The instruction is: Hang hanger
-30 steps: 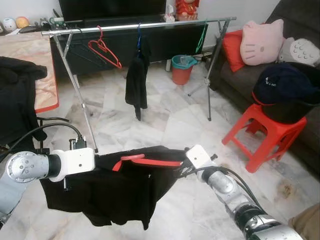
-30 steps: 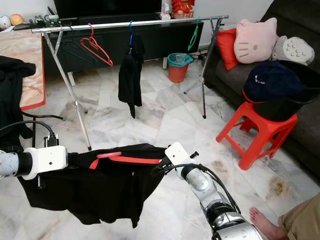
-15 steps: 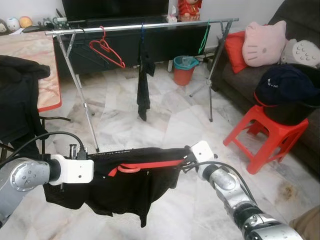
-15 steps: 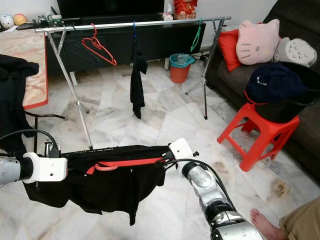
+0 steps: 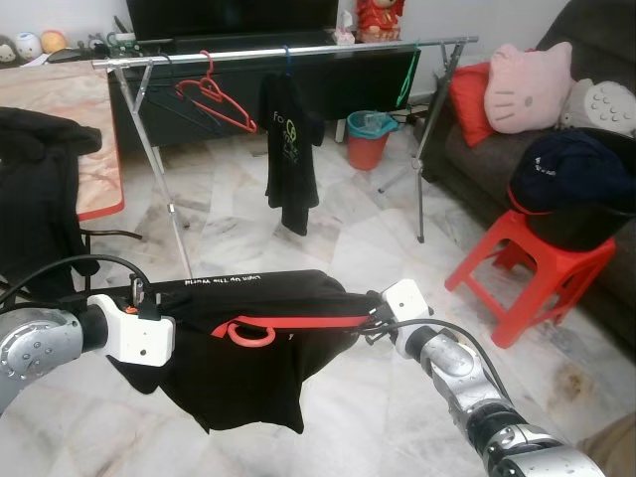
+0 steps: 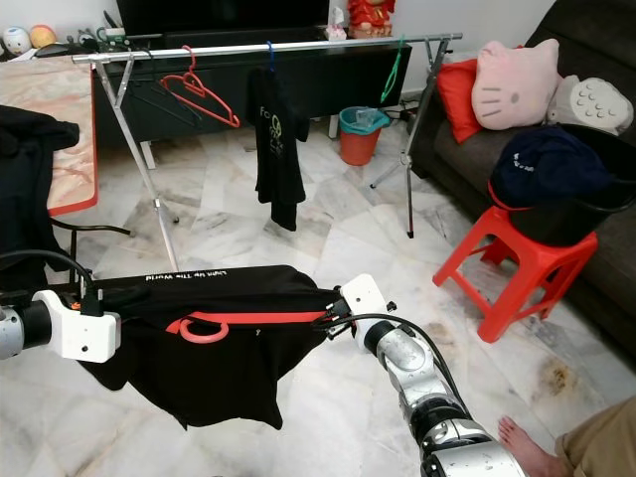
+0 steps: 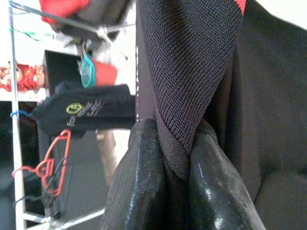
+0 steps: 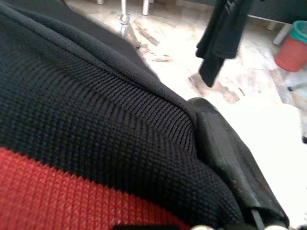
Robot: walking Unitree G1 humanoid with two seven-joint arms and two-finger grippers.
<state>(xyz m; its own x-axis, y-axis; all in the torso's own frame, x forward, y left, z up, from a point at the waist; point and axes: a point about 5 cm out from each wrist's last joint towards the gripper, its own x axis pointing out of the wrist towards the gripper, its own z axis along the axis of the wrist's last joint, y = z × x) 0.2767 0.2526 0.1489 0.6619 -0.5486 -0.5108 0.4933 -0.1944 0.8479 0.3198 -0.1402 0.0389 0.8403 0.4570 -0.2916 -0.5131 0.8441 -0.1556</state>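
Left eye view | both claws pinching black shirt (image 5: 238, 348) on red hanger (image 5: 288, 326) | rack (image 5: 288, 50) ahead; red stool (image 5: 532, 263) right

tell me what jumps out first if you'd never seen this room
A black shirt on a red hanger is stretched between the two arms in the foreground, the left pincer pinching one end and the right pincer holding the other. Behind it a long metal rack carries a hanging black T-shirt. To the right, a red stool holds a dark bucket.
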